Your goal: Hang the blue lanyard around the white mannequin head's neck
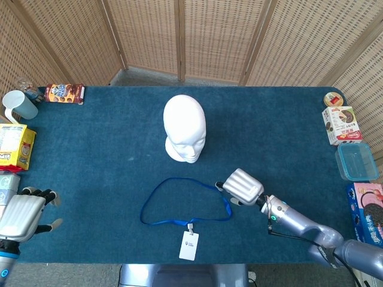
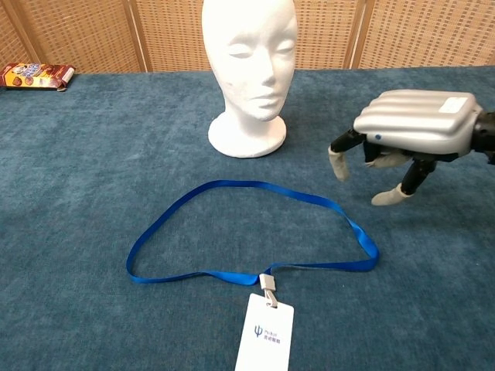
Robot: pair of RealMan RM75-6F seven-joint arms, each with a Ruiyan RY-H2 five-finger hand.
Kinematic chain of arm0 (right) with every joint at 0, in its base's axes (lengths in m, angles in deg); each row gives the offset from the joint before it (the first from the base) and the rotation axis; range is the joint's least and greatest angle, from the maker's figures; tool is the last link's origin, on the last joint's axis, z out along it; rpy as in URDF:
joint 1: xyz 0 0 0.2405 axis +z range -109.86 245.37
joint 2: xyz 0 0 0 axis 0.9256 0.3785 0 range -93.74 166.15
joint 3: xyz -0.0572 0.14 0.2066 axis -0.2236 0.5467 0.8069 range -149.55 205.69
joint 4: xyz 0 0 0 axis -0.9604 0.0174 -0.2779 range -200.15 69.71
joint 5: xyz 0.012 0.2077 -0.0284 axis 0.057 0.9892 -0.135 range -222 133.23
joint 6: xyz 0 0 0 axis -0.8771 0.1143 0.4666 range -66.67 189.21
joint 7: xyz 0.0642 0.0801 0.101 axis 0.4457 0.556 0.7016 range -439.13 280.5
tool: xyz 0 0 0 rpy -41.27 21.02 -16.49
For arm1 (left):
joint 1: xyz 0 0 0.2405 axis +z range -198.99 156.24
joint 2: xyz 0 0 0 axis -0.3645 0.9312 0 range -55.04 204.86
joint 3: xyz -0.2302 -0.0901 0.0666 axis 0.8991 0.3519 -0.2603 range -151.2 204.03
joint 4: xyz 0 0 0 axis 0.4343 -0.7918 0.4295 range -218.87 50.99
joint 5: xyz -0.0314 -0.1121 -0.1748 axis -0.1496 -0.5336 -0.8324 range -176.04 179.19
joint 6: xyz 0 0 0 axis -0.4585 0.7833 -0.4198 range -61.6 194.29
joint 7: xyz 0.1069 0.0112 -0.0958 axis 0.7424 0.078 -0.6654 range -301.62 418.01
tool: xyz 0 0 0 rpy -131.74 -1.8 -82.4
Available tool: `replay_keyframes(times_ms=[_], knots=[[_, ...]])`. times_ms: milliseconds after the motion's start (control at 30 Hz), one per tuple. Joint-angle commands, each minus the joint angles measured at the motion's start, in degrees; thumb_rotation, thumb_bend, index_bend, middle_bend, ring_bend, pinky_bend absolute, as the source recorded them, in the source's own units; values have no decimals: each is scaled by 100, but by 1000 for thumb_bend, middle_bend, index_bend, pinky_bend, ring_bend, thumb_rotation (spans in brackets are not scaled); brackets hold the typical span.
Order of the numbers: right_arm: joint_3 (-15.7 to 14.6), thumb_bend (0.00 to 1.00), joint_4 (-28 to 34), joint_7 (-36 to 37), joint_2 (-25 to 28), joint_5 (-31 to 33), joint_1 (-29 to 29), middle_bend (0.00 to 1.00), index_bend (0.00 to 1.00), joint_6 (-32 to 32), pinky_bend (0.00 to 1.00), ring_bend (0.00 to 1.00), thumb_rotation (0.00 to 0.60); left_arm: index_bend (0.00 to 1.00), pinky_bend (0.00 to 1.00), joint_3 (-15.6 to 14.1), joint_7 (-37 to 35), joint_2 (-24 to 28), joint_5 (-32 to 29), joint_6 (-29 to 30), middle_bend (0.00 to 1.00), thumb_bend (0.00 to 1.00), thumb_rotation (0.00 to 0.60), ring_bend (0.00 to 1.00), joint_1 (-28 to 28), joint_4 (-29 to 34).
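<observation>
The white mannequin head [image 1: 184, 129] [image 2: 249, 65] stands upright mid-table, facing me. In front of it the blue lanyard [image 1: 185, 202] [image 2: 249, 229] lies flat in a loop, its white card [image 1: 188, 245] [image 2: 265, 334] at the near edge. My right hand [image 1: 240, 186] [image 2: 410, 137] hovers palm down just right of the loop's right end, fingers apart and pointing down, holding nothing. My left hand [image 1: 23, 214] sits at the near left table corner, fingers spread, empty; the chest view does not show it.
Snack boxes [image 1: 343, 125] and a clear tub [image 1: 356, 160] line the right edge. A blue cup [image 1: 20, 105], a yellow bag [image 1: 14, 146] and a cookie pack [image 1: 64, 92] [image 2: 35, 76] sit along the left side. Wicker screens stand behind the table.
</observation>
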Motion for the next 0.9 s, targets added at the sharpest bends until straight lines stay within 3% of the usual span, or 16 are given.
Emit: replay_keyframes(times_ms=[33, 900], knots=[[-29, 244, 0, -198, -56, 64, 136, 1000, 448, 211, 1000, 1000, 600, 504, 330, 3, 1, -6, -5, -1, 515, 131, 560, 497, -11, 8], [-131, 269, 118, -1304, -244, 760, 693, 985, 407, 1154, 1000, 1000, 600, 503, 330, -33, -27, -23, -94, -93, 515, 132, 556, 497, -122, -5]])
